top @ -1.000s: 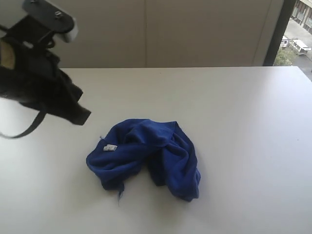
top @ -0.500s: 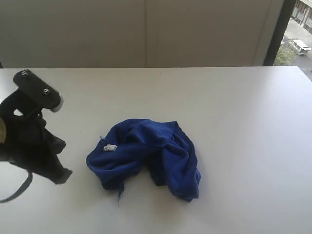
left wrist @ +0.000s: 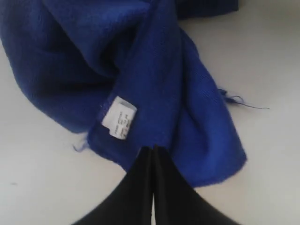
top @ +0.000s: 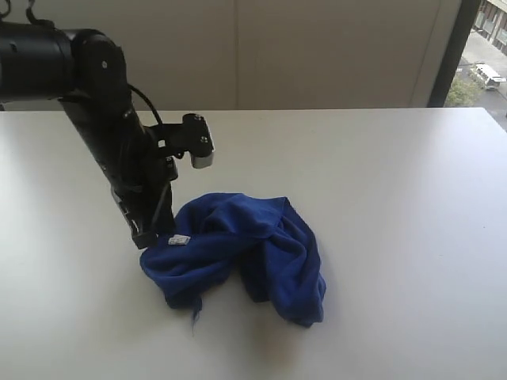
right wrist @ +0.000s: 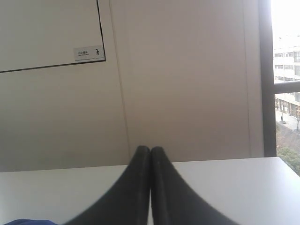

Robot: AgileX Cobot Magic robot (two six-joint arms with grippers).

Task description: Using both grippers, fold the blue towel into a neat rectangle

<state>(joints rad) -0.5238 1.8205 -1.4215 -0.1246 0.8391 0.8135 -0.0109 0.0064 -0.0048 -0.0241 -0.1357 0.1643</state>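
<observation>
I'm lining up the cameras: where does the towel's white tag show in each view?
Exterior: white tag on the blue towel's left edge, beside the left gripper.
Left wrist: the tag near the middle, close to the shut gripper tips.
Right wrist: not in it.
Shared landmark: the left gripper.

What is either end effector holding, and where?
Nothing, apparently: left end effector shut, tips at the blue towel edge by its white tag; right end effector shut, empty.

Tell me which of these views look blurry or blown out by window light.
Exterior view: fairly sharp, soft shadow under the blue towel, window not overexposed. Left wrist view: left gripper a blurred silhouette, tag unreadable. Right wrist view: right gripper likewise blurred, window glaring.
</observation>
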